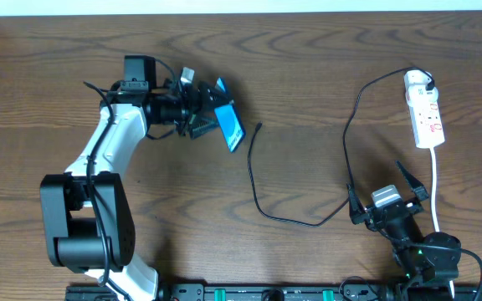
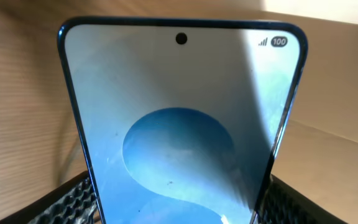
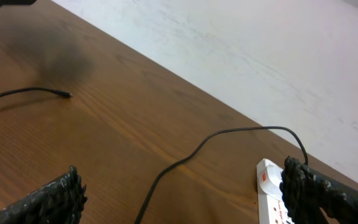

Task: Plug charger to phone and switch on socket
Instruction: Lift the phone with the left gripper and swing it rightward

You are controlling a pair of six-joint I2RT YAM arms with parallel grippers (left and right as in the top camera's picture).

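While the left fingers (image 2: 73,198) clamp its lower end from both sides, the phone (image 1: 232,127) hangs tilted near the middle of the table (image 1: 308,50). Its blue screen is lit, and the left wrist view shows a darker oval, a camera dot at the top edge and a "100" mark in the corner. No corner of it touches the wood.

At three o'clock from the phone, near but apart, lies the plug tip (image 1: 260,126) of the charger (image 1: 250,171). From there the thin black cable runs toward six o'clock, bends toward three o'clock, climbs toward twelve and arcs over to the socket (image 1: 423,110). The socket lies flat at about two o'clock on the table. A black plug (image 1: 426,83) sits at its twelve o'clock end, and a white cord (image 1: 436,188) leaves its six o'clock end.

At about five o'clock on the table, the right fingers (image 3: 55,199) are spread wide and hold nothing. The cable's bend passes close by their nine o'clock side. The white and black left arm (image 1: 111,146) reaches in from seven o'clock.
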